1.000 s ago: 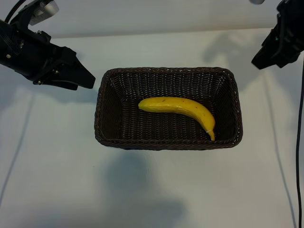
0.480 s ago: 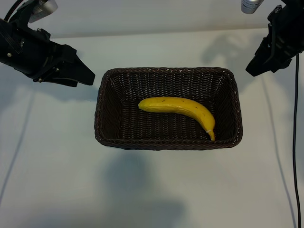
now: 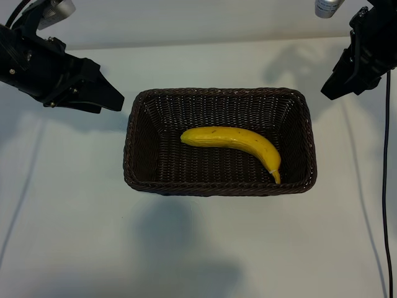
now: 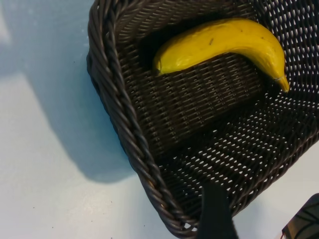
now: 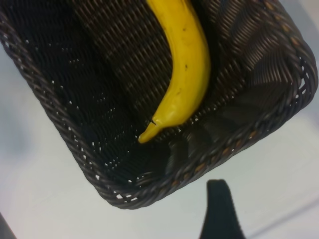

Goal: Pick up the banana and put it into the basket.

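The yellow banana (image 3: 236,141) lies inside the dark brown wicker basket (image 3: 217,91) in the middle of the table, its stem tip toward the basket's front right corner. My left gripper (image 3: 109,102) hangs above the table to the left of the basket, open and holding nothing. My right gripper (image 3: 334,88) hovers off the basket's back right corner, also open and empty. The left wrist view shows the banana (image 4: 224,42) on the basket floor beyond the braided rim (image 4: 115,102), with one dark finger (image 4: 215,214) at the edge. The right wrist view shows the banana (image 5: 187,64), the rim (image 5: 50,109) and one finger (image 5: 219,209).
A white table (image 3: 198,248) surrounds the basket, with bare surface in front and on both sides. A grey cylinder-like part (image 3: 327,7) shows at the back right above the right arm. A black cable (image 3: 386,155) hangs along the right edge.
The right gripper shifted a little toward the basket early on and then stopped. The left arm barely moved. The banana and basket stayed put.
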Tool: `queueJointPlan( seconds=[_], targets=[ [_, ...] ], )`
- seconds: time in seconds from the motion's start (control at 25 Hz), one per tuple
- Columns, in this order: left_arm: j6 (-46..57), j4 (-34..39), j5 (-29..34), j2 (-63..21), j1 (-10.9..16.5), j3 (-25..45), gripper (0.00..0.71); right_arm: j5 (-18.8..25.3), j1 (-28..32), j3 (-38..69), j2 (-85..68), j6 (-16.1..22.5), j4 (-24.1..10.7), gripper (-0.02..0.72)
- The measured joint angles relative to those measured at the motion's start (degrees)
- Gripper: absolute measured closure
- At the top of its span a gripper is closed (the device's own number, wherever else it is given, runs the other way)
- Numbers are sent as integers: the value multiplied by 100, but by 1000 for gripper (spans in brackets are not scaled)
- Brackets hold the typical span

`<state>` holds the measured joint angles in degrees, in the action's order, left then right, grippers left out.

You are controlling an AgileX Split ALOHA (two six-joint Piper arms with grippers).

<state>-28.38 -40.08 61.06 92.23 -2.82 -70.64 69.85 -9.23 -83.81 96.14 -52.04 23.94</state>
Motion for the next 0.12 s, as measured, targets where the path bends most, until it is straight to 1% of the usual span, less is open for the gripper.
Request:
queueJointPlan(
  seconds=[0.12],
  targets=[
    [0, 0, -7, 0, 0, 0, 184, 0, 0, 0, 0, 0, 0, 223]
  ],
)
